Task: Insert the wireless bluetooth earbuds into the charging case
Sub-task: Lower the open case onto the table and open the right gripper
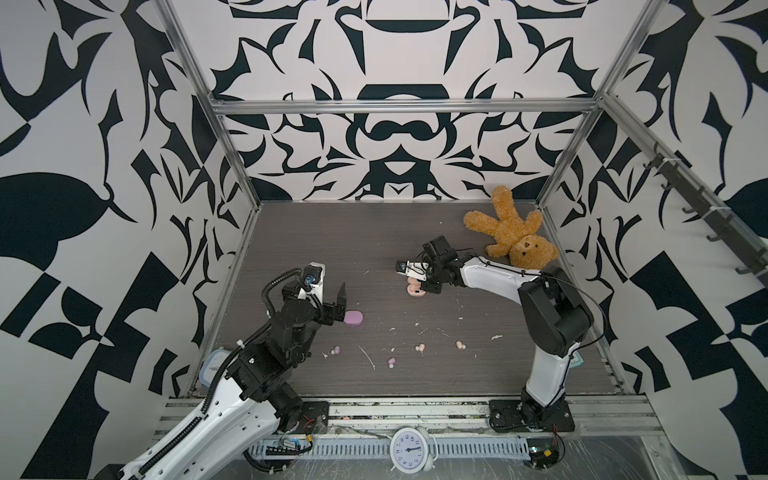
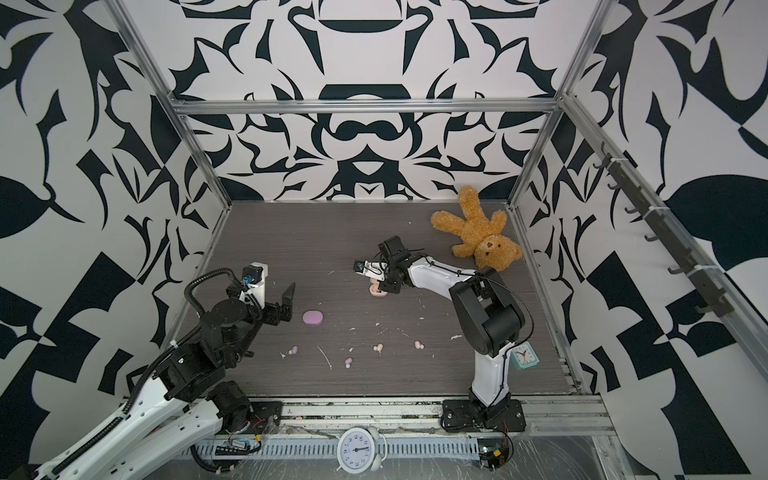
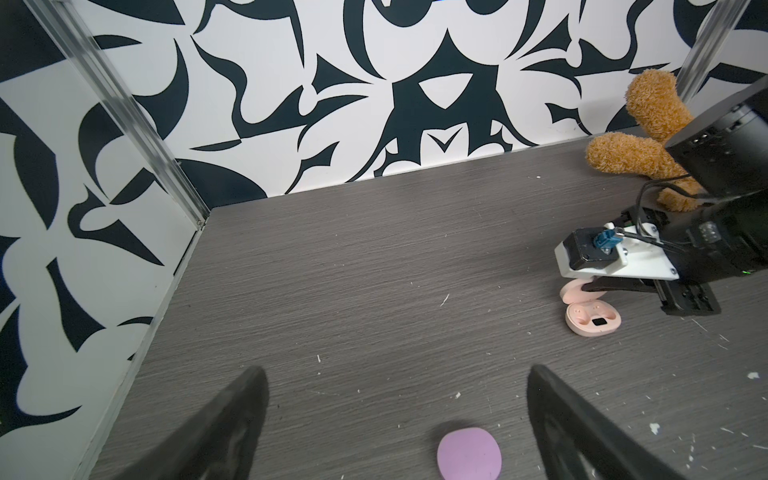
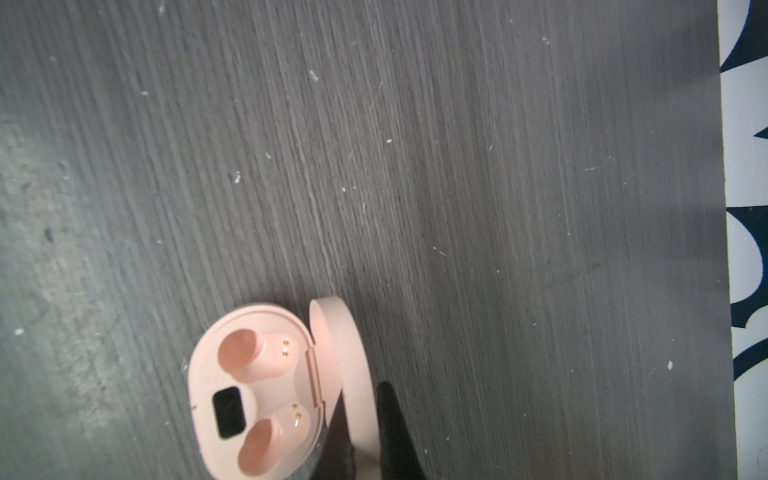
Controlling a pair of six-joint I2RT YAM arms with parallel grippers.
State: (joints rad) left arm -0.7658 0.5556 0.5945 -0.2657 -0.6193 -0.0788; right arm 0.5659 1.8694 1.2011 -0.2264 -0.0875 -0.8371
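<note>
Near the middle of the bench point(image 1: 332, 232), the right arm point(image 1: 490, 270) reaches in from its base at the front edge, with its elbow raised and its wrist bent down over the open pink case point(image 1: 417, 291). The right jaws are clamped on that case's raised lid. The left arm point(image 1: 232, 399) leans in from the front left corner. The left jaws are spread wide well above the closed lilac case point(image 1: 354, 319) and do not touch it.

The right wrist view shows the grip closest. A black finger presses each face of the upright lid, and the base lies flat with two wells, gold contacts and a small dark window facing up. In both top views the wrist covers part of the pink case. The left wrist view shows the lilac case on the bench through the gap between the wide jaws.

Loose nearer the front edge lie a lilac bud point(image 1: 336, 350), a second lilac bud point(image 1: 391, 362), a peach bud point(image 1: 420, 347) and a second peach bud point(image 1: 459, 345). They form a rough row well apart from both cases, among white scraps point(image 1: 370, 357).

A teddy point(image 1: 515, 237) lies face up in the far right corner behind the right arm. A teal clock point(image 2: 524, 356) shows from behind that arm's lower link. A white clock point(image 1: 409, 449) lies in front of the rail.
</note>
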